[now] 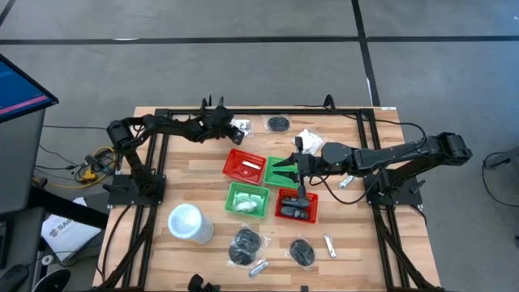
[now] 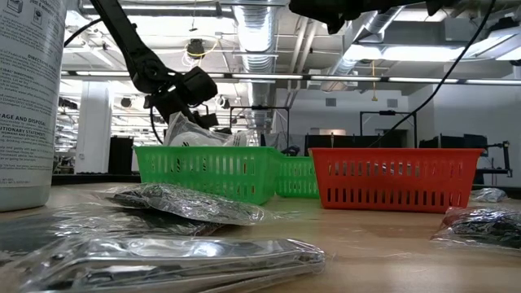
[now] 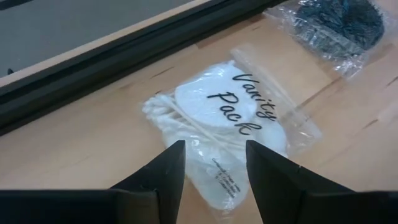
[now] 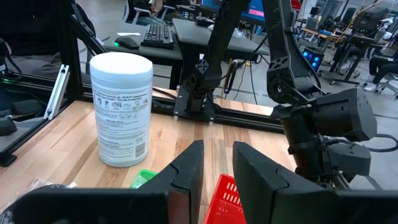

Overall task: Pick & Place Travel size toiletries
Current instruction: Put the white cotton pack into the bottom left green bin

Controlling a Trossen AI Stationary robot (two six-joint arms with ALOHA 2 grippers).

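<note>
A white crinkly packet printed "Vanity Pack" point(image 3: 230, 118) lies flat on the wood at the table's far side point(image 1: 241, 126). My left gripper point(image 3: 214, 165) hovers over it, slanting down, open, its fingers on either side of the packet's near end; I see no touch. A black bundle in clear wrap point(image 3: 339, 25) lies beside the packet. My right gripper point(image 4: 217, 165) hangs level above the baskets at mid-table point(image 1: 300, 158), its fingers a narrow gap apart with nothing between them.
Two red baskets point(image 1: 244, 165) point(image 1: 297, 204) and two green baskets point(image 1: 284, 170) point(image 1: 246, 199) sit mid-table; the near green one holds a white packet. A white canister point(image 1: 188, 223) stands near left. Black bundles point(image 1: 244, 243) and silvery tubes point(image 1: 330, 246) lie near the front edge.
</note>
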